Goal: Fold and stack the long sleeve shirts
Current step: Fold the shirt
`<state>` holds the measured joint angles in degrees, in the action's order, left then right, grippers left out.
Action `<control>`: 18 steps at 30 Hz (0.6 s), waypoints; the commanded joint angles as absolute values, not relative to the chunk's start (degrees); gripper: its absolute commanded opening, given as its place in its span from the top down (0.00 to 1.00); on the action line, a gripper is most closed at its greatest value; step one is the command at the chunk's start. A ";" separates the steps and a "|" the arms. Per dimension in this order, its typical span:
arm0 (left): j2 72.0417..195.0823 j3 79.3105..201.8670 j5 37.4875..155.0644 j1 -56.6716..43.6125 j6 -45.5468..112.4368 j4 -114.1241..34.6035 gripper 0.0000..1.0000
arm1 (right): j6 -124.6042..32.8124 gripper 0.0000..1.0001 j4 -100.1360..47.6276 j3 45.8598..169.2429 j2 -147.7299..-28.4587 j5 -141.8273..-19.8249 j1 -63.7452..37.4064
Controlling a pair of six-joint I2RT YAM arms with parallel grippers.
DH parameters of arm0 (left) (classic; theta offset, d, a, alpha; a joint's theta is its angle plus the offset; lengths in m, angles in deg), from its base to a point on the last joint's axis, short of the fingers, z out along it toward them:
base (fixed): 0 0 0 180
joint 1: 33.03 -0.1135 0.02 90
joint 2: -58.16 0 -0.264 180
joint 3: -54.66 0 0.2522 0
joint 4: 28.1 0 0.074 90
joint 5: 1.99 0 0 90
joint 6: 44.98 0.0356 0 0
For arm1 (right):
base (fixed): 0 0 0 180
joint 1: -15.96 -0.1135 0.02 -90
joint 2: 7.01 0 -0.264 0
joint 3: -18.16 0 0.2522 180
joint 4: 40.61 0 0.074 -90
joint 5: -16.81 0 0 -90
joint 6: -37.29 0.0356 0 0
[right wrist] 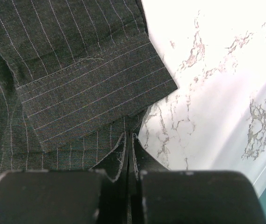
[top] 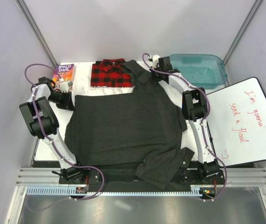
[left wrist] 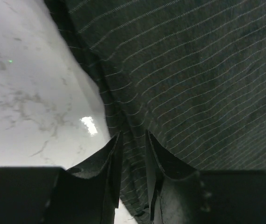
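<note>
Jaws on the left arm (top: 39, 119) stand narrowly apart just above the left edge of the charcoal pinstriped shirt (top: 123, 121), with no cloth between them. Those on the right arm (top: 196, 105) are pressed together at the shirt's far right, just beside a stitched hem (right wrist: 95, 93); whether cloth is caught between them I cannot tell. That shirt lies spread over most of the white marble tabletop (left wrist: 25, 93), one sleeve (top: 163, 168) reaching past the near edge. Its other sleeve overlaps the folded red plaid shirt (top: 109, 74) at the far edge. A book (top: 64, 73) lies far left.
</note>
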<state>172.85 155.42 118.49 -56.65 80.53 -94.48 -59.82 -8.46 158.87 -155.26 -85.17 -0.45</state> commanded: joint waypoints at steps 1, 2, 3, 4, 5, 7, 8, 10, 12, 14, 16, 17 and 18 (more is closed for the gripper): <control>173.38 154.64 121.68 -55.01 76.50 -95.39 0.69 | -60.62 1.00 -9.80 158.22 -152.39 -85.75 -1.09; 173.38 154.38 121.68 -54.57 76.40 -94.95 0.70 | -60.71 1.00 -9.89 157.96 -152.38 -85.75 -1.01; 173.12 154.20 121.59 -54.13 76.31 -94.69 0.71 | -60.88 1.00 -9.71 157.87 -152.30 -85.75 -1.09; 173.03 154.11 121.33 -53.25 76.31 -94.43 0.72 | -60.97 1.00 -9.71 157.69 -152.30 -85.67 -1.09; 172.85 153.68 120.80 -52.90 76.23 -93.90 0.73 | -60.97 1.00 -9.62 157.51 -152.21 -85.58 -1.01; 172.59 153.50 120.54 -51.84 76.14 -93.81 0.76 | -60.97 1.00 -9.71 157.16 -152.12 -85.66 -1.09; 172.59 153.06 119.75 -51.32 76.14 -93.37 0.77 | -60.97 1.00 -9.71 157.07 -151.95 -85.84 -1.09; 172.50 152.36 118.78 -50.09 76.40 -93.19 0.78 | -60.97 1.00 -9.71 156.72 -151.86 -86.02 -1.09; 172.59 151.92 116.85 -49.12 76.32 -92.40 0.80 | -61.06 1.00 -9.62 156.63 -151.95 -85.93 -1.09; 172.77 151.22 113.79 -48.59 75.88 -91.53 0.82 | -61.06 1.00 -9.62 156.63 -151.95 -86.02 -1.09; 172.15 150.25 111.67 -47.88 75.52 -90.03 0.80 | -60.97 1.00 -9.62 156.72 -151.94 -86.19 -1.09; 171.63 149.90 110.70 -47.88 75.26 -89.59 0.75 | -60.97 1.00 -9.62 156.72 -151.86 -86.19 -1.01; 170.93 149.37 111.04 -48.49 74.39 -88.63 0.74 | -60.97 1.00 -9.71 156.72 -151.86 -86.19 -1.09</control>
